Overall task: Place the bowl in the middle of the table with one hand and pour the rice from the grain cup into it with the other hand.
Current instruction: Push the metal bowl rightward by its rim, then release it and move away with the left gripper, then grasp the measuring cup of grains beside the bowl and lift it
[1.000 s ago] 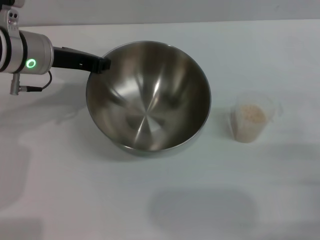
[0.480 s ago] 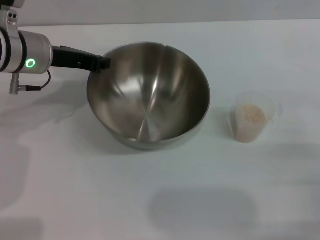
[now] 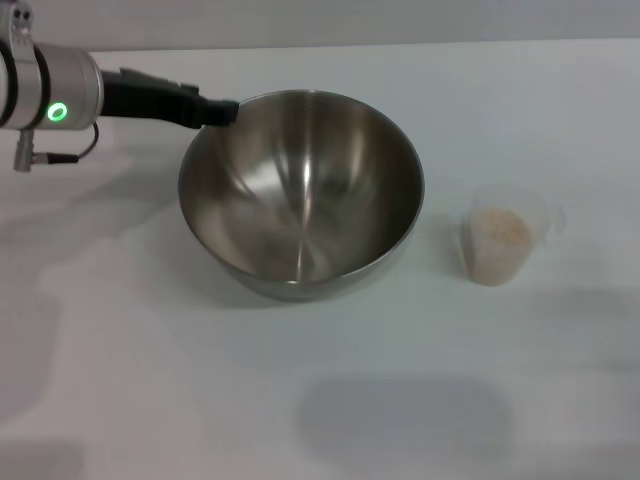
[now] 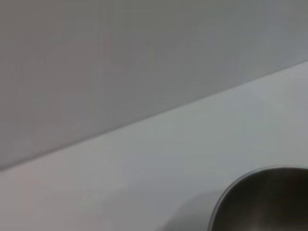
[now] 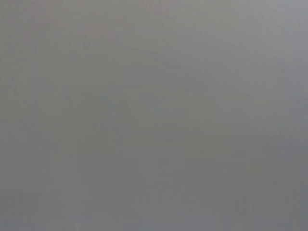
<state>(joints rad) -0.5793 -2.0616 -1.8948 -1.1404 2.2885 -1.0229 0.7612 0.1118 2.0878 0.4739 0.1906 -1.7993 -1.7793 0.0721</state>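
Observation:
The steel bowl [image 3: 300, 200] sits near the middle of the white table [image 3: 120, 330]. My left gripper [image 3: 228, 110] reaches in from the far left, and its black fingers meet the bowl's far-left rim, opening there. Part of that rim, the bowl [image 4: 264, 202], shows in the left wrist view. The clear grain cup [image 3: 503, 240] stands upright to the right of the bowl, a short gap away. The rice [image 3: 500, 232] fills its lower part. My right gripper is out of view, and its wrist view shows only plain grey.
The table's far edge [image 3: 400, 45] runs along the top of the head view, with a grey wall behind it. A soft shadow [image 3: 400, 420] lies on the tabletop in front of the bowl.
The bowl has tipped from leaning toward me to nearly level. My left gripper has shifted a little right and farther back along with the rim. The cup has not moved.

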